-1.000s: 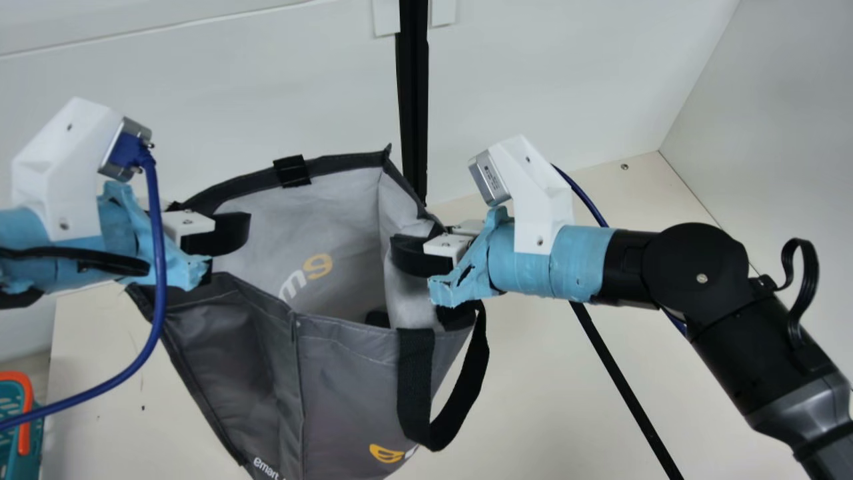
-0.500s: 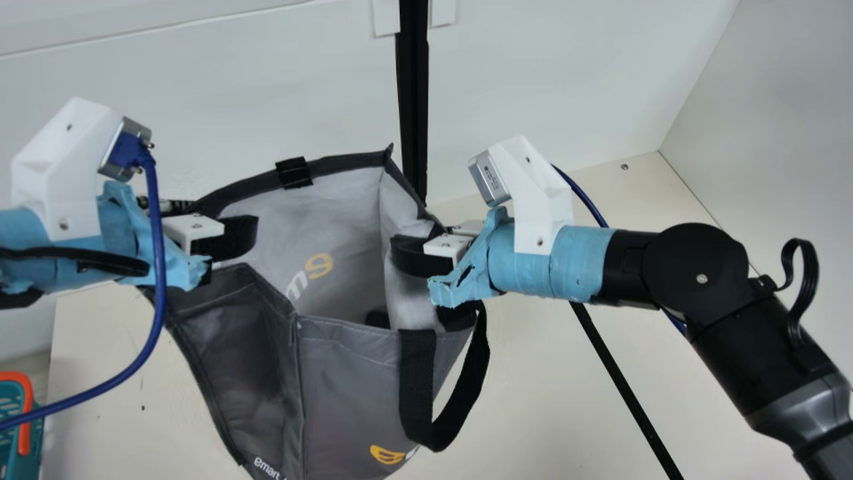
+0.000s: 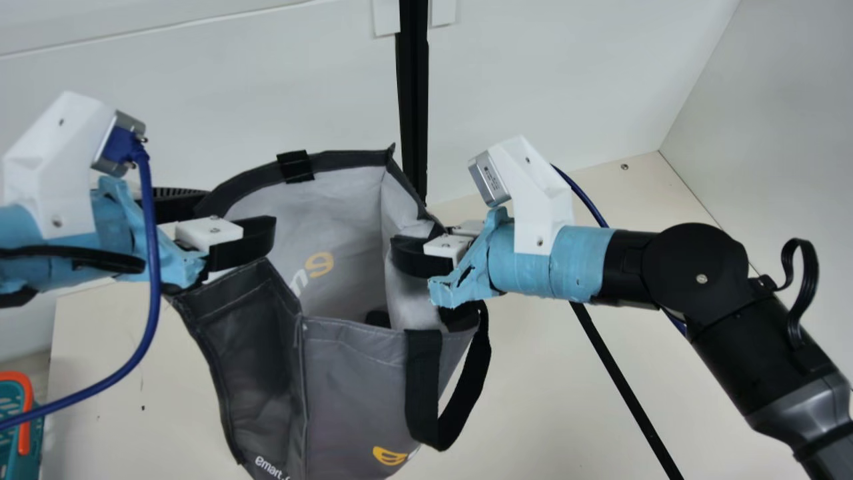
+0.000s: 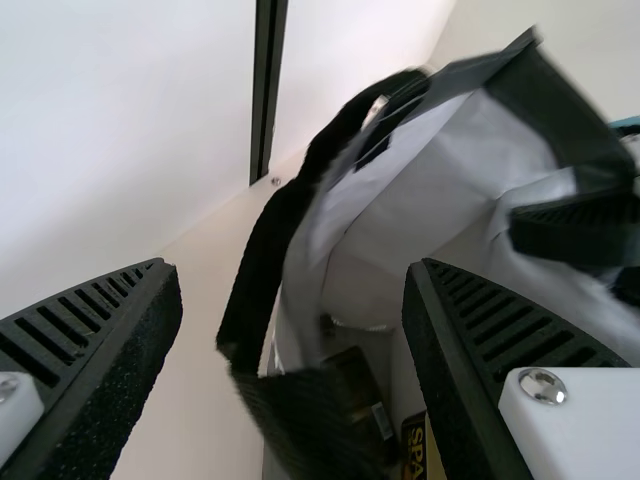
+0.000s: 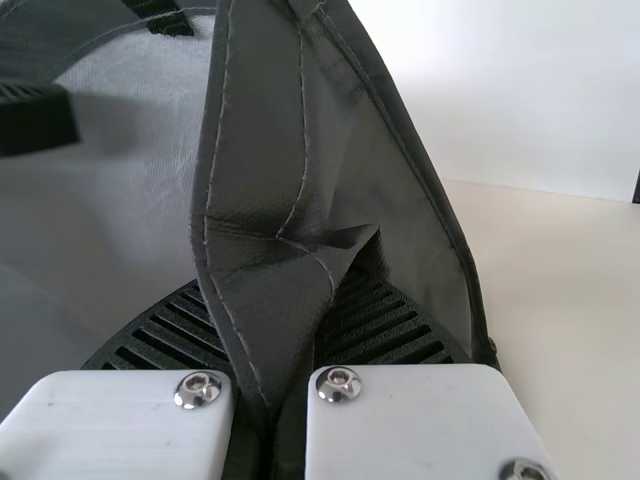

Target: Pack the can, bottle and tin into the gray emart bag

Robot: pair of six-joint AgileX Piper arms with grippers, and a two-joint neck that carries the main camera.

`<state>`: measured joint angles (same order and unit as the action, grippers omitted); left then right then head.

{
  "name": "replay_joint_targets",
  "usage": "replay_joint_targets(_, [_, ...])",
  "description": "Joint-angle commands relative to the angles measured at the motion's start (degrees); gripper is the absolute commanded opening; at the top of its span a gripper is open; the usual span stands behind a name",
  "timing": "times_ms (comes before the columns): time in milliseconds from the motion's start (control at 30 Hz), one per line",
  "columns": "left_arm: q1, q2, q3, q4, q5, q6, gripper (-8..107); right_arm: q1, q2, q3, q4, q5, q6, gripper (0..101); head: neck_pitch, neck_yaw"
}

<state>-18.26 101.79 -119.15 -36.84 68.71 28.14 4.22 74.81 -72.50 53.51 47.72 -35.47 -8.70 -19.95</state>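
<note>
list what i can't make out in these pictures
Gray emart bag's base: main view, cut off by the bottom edge.
Dark item in the bag, identity unclear: left wrist view, partly behind the blurred rim.
Black-and-gold item beside it: left wrist view, behind the left gripper's finger and cut off below.
Right gripper's gripping surfaces: right wrist view, behind folded fabric.
Teal basket: main view, cut off at left.

Cream table (image 3: 546, 387) beneath the gray emart bag (image 3: 353, 387)
</note>
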Motion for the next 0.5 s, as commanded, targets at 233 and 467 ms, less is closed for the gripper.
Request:
replay_joint_targets(233, [0.6, -3.7, 1.6, -4.2, -2.9, 2.2, 90, 0.0, 0.0, 0.0, 0.0, 0.0, 0.0, 0, -1.3, 0.0])
replay_joint_targets(467, [1.5, -7.8, 5.0, -5.7, -5.0, 3.3, 90, 0.0, 0.0, 0.0, 0.0, 0.0, 0.0, 0, -1.3, 0.0])
